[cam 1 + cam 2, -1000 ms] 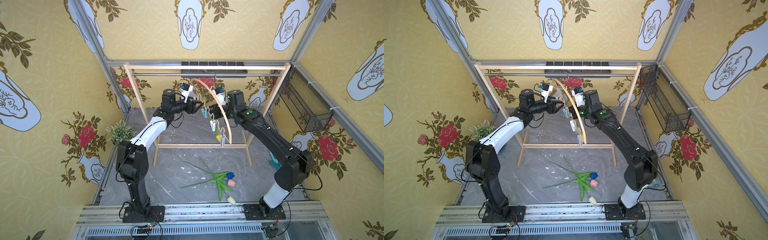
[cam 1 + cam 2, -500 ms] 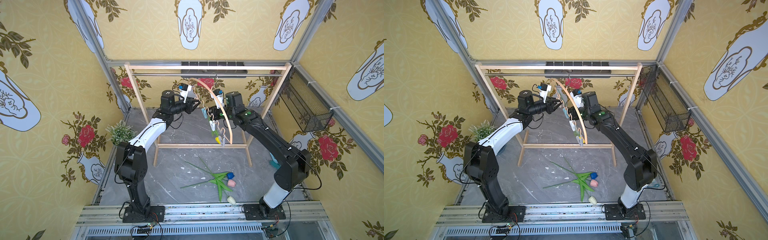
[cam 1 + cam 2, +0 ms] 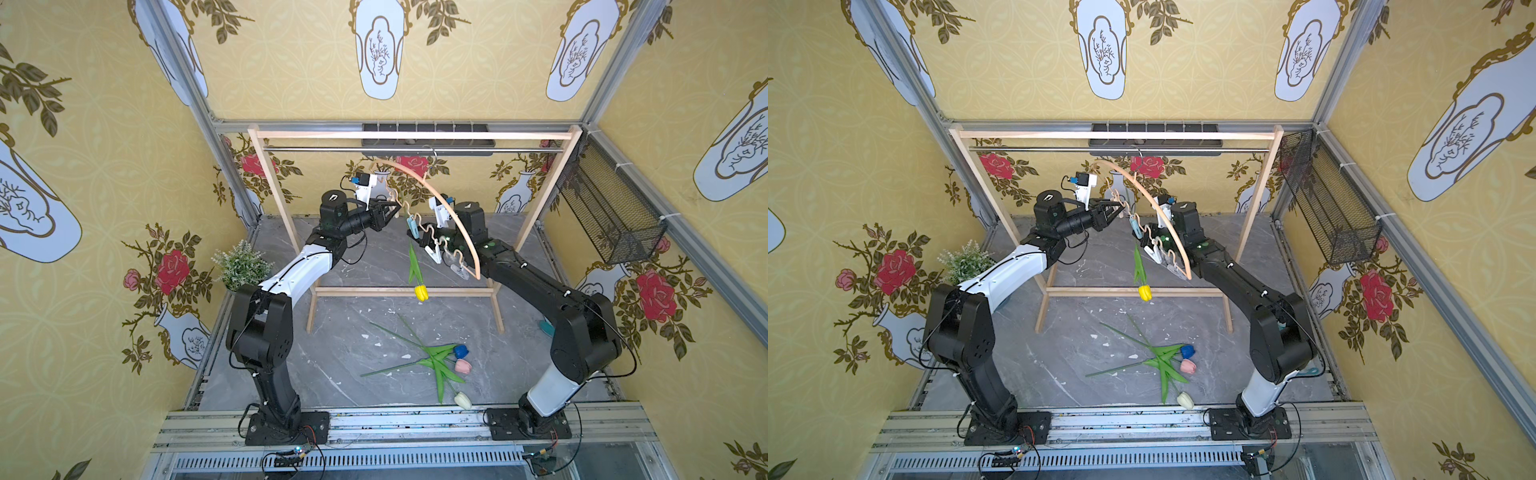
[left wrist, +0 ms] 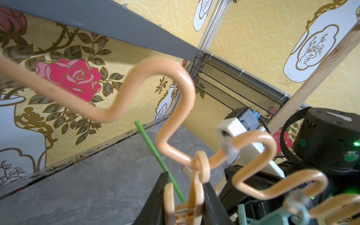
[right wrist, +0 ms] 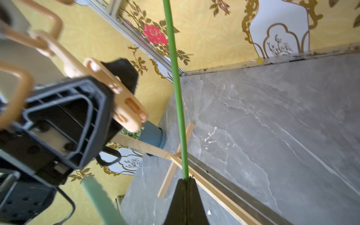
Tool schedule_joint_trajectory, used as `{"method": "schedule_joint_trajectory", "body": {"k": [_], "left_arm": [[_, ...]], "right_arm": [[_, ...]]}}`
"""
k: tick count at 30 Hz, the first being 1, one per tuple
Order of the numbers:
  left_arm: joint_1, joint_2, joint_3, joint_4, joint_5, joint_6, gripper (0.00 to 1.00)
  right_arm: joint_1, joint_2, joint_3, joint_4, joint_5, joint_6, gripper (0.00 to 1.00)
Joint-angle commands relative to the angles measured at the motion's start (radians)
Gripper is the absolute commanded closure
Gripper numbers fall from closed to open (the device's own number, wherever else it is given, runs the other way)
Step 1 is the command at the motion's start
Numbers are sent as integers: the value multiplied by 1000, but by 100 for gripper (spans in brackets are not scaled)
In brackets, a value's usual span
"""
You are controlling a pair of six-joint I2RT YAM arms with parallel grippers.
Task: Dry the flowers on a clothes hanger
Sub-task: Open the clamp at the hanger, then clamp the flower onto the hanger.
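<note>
The clothes hanger (image 3: 441, 200) (image 3: 1160, 210) hangs tilted from the rack's metal rod. My left gripper (image 3: 397, 206) (image 3: 1120, 212) (image 4: 184, 187) is shut on a beige clip (image 4: 196, 194) (image 5: 124, 105) on the hanger's wavy bar (image 4: 175, 78). My right gripper (image 3: 415, 237) (image 3: 1140, 241) (image 5: 186, 180) is shut on the green stem (image 5: 175, 78) (image 4: 152, 144) of the yellow tulip (image 3: 421, 292) (image 3: 1145, 292), which hangs head down. The stem runs close beside the clip; whether it sits in the clip's mouth I cannot tell. Blue (image 3: 460, 351), pink (image 3: 463, 365) and white (image 3: 462, 400) tulips lie on the floor.
The large wooden rack frame (image 3: 409, 135) spans the back. A blue clip (image 3: 412, 226) and a white clip (image 3: 432, 253) hang on the same wavy bar. A potted plant (image 3: 239, 266) stands at the left wall and a black wire basket (image 3: 606, 216) hangs on the right wall.
My left gripper's jaws have closed in on the beige clip. The right gripper has kept its hold on the stem and moved lower.
</note>
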Motion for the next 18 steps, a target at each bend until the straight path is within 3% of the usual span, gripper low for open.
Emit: {"method": "schedule_joint_trajectory", "body": {"k": [1,18], "left_arm": [[0,-2,-14,64,-6,-29,72],[0,-2,-45,124,7,-93,72]], "right_arm": [[2,2,-6,148,-59,63,100],[16,46,24,215,-126,97,100]]}}
